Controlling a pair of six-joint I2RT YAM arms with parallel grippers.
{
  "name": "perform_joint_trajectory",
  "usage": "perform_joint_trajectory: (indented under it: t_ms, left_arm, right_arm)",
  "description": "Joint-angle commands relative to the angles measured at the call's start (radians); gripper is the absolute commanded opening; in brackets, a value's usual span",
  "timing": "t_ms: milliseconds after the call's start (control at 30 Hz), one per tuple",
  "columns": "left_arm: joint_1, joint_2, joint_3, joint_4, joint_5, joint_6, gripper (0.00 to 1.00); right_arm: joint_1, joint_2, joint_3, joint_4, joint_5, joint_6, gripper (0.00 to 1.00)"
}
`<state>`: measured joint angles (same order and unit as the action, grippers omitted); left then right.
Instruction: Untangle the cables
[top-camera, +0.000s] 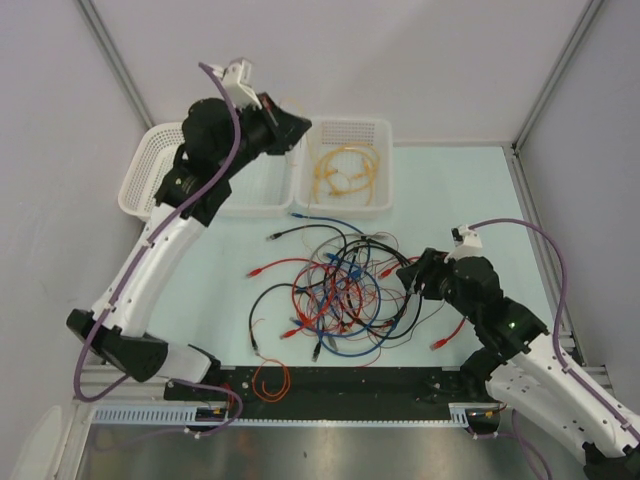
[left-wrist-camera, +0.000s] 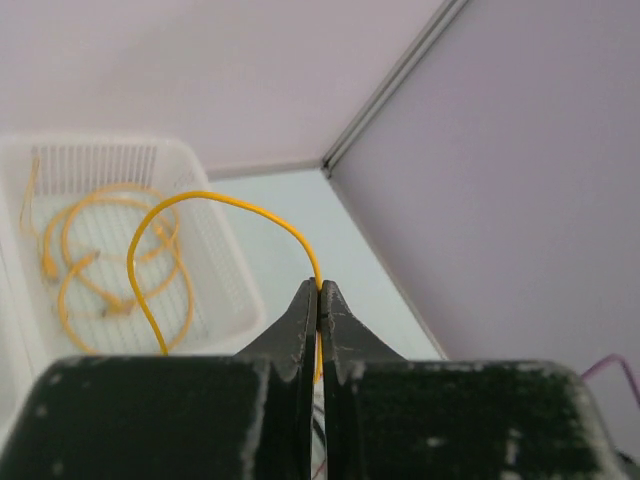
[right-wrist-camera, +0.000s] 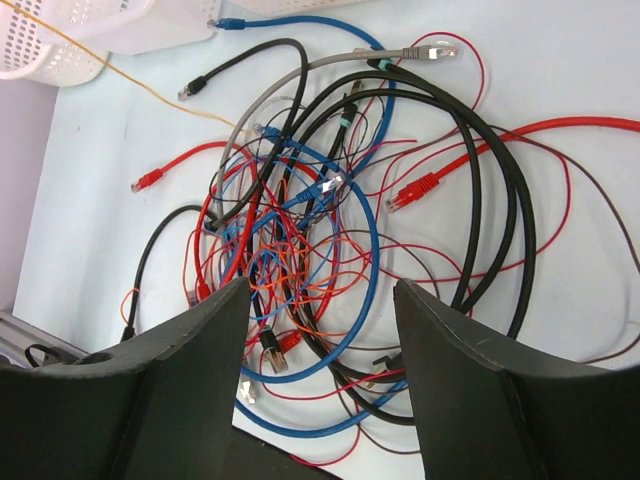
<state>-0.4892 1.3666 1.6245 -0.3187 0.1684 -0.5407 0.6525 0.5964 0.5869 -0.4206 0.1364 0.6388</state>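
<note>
Left gripper (left-wrist-camera: 320, 297) is raised near the white basket (left-wrist-camera: 232, 300) of coiled yellow leads, jaws pinched shut on a thin yellow cable (left-wrist-camera: 225, 200). The cable arcs up from the tips, and its lower run is cut off behind the gripper body. Right gripper (right-wrist-camera: 320, 300) hangs with jaws apart, holding nothing, over the tangle of cables (right-wrist-camera: 300, 230) (red, blue, black, orange) lying mid-table (top-camera: 460, 190); which strand crosses which inside the knot cannot be made out.
</note>
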Motion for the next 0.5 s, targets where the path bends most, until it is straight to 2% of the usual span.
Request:
perform_joint_trajectory:
  t_ms: [0,33,133,167,233,467]
  left_arm:
    - [-0.006,0.071,0.262,0.038,-0.009,0.019,0.02]
    - [-0.006,0.107,0.299,0.047,-0.013,0.016,0.02]
    - [-0.006,0.217,0.504,0.023,-0.030,0.019,0.02]
    - [-0.008,0.250,0.626,-0.006,-0.030,0.021,0.02]
    - [-0.006,0.308,0.739,-0.008,-0.033,0.018,0.02]
    - [-0.003,0.373,0.755,0.178,-0.078,0.012,0.07]
  right_arm:
    - [-0.001,-0.032,0.034,-0.055,0.040,-0.013,0.64]
    - [-0.002,-0.036,0.037,-0.060,0.040,-0.014,0.64]
    - [-0.007,-0.041,0.042,-0.066,0.038,-0.025,0.65]
    - [-0.008,-0.041,0.044,-0.069,0.038,-0.030,0.65]
    - [-0.014,-0.043,0.044,-0.070,0.040,-0.044,0.65]
    - [-0.051,-0.047,0.053,-0.078,0.023,-0.083,0.65]
